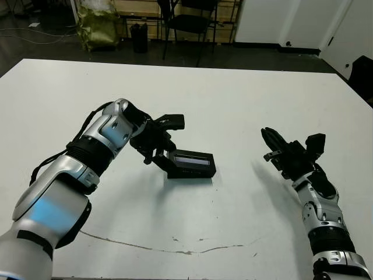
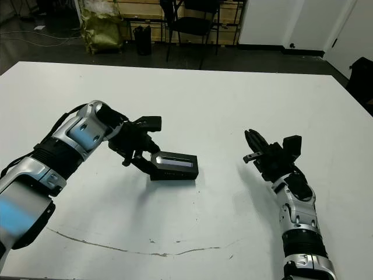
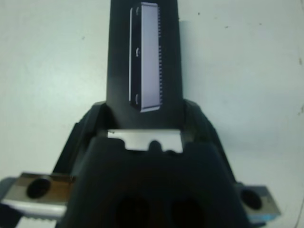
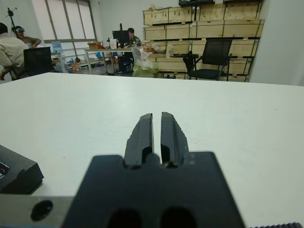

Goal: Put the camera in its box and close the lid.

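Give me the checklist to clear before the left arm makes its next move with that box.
1. Lid lies on the box, pale panel up: ok.
2. Lid seated flush all round: cannot tell.
3. Camera inside the box: cannot tell; it is not in sight anywhere.
4. Left gripper at the box's near end: ok.
5. Right gripper shut, empty and well apart from the box: ok.

Broad white desk on a dark floor; beyond it a black office chair, stacked wooden crates, windows, white wall.
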Tool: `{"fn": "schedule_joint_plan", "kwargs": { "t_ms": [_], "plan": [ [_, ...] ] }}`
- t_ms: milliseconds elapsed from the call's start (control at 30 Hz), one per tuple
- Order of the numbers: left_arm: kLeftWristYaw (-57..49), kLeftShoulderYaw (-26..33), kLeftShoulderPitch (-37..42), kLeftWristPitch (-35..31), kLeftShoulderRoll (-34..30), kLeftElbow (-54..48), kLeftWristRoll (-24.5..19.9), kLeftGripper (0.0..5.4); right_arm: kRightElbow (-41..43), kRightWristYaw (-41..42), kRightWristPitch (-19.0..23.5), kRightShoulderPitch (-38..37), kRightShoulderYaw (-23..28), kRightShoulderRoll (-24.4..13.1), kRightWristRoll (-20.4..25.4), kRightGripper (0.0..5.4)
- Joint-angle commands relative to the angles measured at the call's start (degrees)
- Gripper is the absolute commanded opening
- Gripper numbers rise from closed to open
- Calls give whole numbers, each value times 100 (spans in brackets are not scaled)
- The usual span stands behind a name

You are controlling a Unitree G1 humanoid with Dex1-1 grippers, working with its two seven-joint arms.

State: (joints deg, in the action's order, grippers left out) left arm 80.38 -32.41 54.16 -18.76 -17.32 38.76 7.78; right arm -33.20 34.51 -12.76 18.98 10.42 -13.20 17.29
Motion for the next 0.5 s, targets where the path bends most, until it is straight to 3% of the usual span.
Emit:
{"fn": "schedule_joint_plan", "kwargs": {
  "t_ms": [33, 167, 333, 433, 500],
  "plan": [
    [41, -95, -144, 37, -125, 114, 182, 242, -45, 15, -29, -81, 11, -10, -13, 0],
    [-1, -63, -249, 272, -196, 190, 190, 241, -63, 107, 57, -61, 52, 7, 91, 0],
    [96, 6, -289, -203, -132, 526, 99, 239, 106, 23, 141, -111, 17, -14, 56, 0],
    [-77, -60, -429, 294, -223, 454, 228, 239, 224, -77, 194, -152, -10, -24, -7, 0],
    [-167, 20, -531, 268, -247, 442, 185, 239, 264, -44, 236, -163, 0, -13, 50, 0]
  ]
}}
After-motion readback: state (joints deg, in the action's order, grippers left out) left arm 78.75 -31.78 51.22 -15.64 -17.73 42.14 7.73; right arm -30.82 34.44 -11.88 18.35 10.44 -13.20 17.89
